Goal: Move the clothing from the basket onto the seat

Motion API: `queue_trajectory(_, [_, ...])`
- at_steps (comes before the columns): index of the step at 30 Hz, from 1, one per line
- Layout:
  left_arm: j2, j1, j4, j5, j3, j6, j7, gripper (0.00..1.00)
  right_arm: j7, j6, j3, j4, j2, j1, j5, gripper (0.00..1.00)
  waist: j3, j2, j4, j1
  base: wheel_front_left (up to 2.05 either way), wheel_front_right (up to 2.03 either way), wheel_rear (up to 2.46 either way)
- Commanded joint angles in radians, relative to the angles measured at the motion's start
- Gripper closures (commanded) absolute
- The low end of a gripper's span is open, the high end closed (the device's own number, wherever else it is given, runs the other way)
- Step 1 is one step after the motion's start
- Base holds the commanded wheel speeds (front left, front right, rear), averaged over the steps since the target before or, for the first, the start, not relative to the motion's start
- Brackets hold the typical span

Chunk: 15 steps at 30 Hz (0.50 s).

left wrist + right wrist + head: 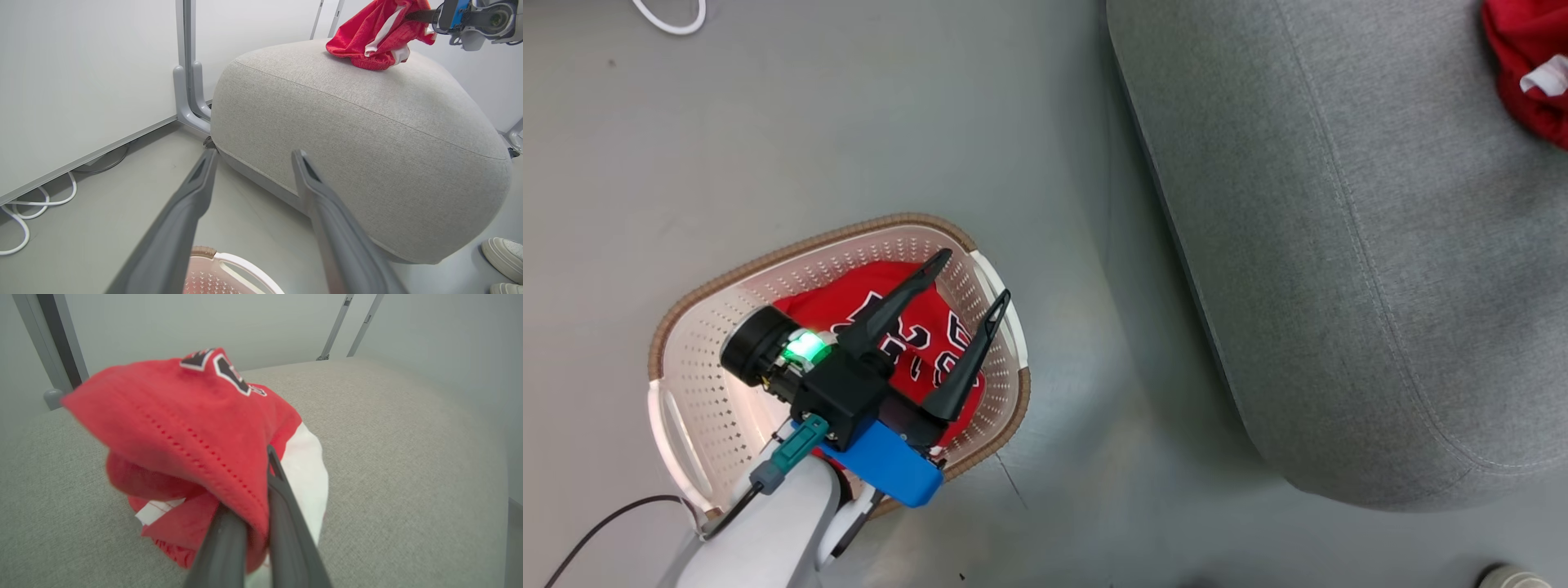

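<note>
Item one: your left gripper (976, 273) stood with its long dark fingers spread wide and empty, a red jersey with black-and-white numbers (931, 335) lying beneath and between them in the cream-white perforated plastic basket (711, 384), apparently poised for the next pick. Item two: your right gripper (253, 486) had its fingers pinched on a fold of the second red, white-trimmed jersey (184, 416), bunched just beyond the tips on the large light grey fabric seat (408, 457), likely awaiting release.

White forearm (768, 531), blue bracket (890, 465), black 2-fingered left tool (977, 272)
</note>
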Motion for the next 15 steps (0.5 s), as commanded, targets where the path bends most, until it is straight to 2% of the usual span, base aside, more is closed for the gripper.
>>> queue_trajectory(1, [0.001, 0.009, 0.002, 0.001, 0.001, -0.001, -0.003, 0.00, -0.005, 0.000, 0.000, 0.004, -0.001, 0.006, -0.003, 0.80, -0.010, 0.0000, 0.002, -0.0002, 0.00, 0.00, 0.00])
queue_trajectory(2, [-0.002, 0.011, 0.007, 0.000, -0.002, -0.001, -0.003, 0.00, -0.008, 0.000, 0.001, 0.014, -0.003, 0.011, -0.016, 0.56, -0.018, 0.0000, 0.001, -0.0002, 0.00, 0.00, 0.00])
queue_trajectory(3, [-0.006, 0.013, 0.011, -0.002, -0.005, -0.002, -0.003, 0.00, -0.010, 0.000, 0.000, 0.021, -0.004, 0.016, -0.023, 0.00, -0.027, 0.0000, 0.001, -0.0002, 0.00, 0.00, 0.00])
queue_trajectory(8, [-0.041, 0.034, 0.035, -0.017, -0.008, -0.003, -0.003, 0.00, -0.014, 0.000, 0.003, 0.050, -0.005, 0.030, -0.065, 0.00, -0.100, 0.0000, 0.008, -0.0002, 0.00, 0.00, 0.00])
queue_trajectory(15, [-0.109, 0.124, 0.076, -0.044, 0.015, -0.004, -0.003, 0.00, -0.021, 0.000, 0.064, 0.052, 0.008, 0.118, -0.102, 0.00, -0.274, 0.0000, 0.033, -0.0002, 0.00, 0.00, 0.00])
